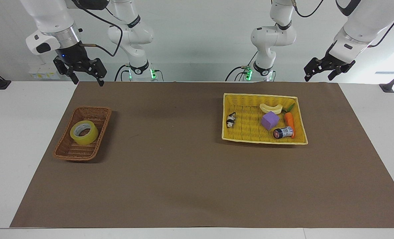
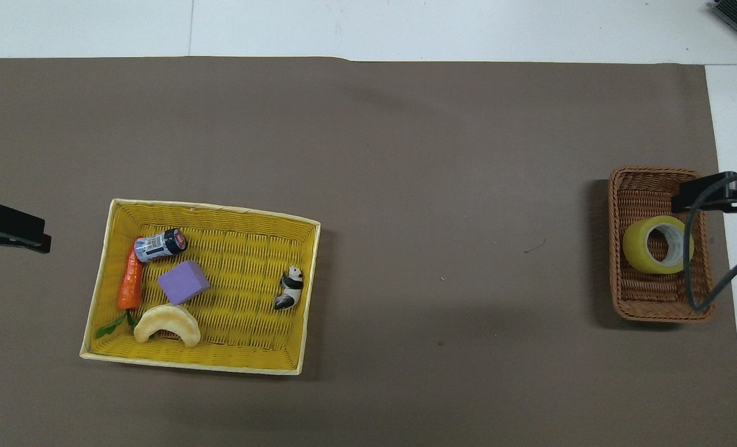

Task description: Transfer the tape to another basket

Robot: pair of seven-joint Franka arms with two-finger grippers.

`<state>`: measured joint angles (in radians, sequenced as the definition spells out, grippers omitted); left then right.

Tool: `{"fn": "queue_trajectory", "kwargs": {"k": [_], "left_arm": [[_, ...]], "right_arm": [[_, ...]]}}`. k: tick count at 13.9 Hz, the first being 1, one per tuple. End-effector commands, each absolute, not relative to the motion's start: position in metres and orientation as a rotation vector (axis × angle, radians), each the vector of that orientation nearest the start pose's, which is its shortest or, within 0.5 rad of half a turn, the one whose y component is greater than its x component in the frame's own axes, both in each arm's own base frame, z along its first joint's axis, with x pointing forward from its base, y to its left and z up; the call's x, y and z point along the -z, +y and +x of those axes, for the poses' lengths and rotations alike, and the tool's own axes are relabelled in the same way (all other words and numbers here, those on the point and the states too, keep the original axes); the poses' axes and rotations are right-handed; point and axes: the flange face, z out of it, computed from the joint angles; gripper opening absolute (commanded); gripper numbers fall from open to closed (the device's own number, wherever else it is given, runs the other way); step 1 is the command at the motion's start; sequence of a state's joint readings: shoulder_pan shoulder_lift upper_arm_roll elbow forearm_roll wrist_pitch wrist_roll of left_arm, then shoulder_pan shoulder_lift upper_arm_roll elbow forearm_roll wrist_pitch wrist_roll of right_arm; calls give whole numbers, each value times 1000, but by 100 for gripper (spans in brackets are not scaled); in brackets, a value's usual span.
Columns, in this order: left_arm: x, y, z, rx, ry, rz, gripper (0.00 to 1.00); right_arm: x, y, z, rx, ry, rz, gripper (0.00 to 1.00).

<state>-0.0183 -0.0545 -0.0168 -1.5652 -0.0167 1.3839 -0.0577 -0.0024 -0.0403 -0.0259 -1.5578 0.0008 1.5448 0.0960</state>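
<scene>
Tape flat in wicker basket, hole up; both grippers apart, empty.

Translucent yellow tape in dark-brown woven basket; purple cube in bright yellow basket.

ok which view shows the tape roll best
The facing view: the tape lies flat in the brown basket with nothing in front of it, its white core showing. In the overhead view the tape is also plain to see, but a dark cable from the right arm crosses its edge.
</scene>
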Motion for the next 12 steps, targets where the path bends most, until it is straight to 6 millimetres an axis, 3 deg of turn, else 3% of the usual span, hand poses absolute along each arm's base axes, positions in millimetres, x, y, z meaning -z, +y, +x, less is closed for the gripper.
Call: {"fn": "queue_trajectory", "kwargs": {"k": [1,3,12], "left_arm": [[-644,-16,509,-204,-63,-3149,100],[-643,-16,510,-207,-63,-3148,100],[-644,-15,510,-204,-66,-3149,100]], "right_arm": [[-650,-11,526,17,170,-3165,100],[-645,-9,518,12,167,-3166,100],[-643,-5,515,4,204,-3126,100]]}}
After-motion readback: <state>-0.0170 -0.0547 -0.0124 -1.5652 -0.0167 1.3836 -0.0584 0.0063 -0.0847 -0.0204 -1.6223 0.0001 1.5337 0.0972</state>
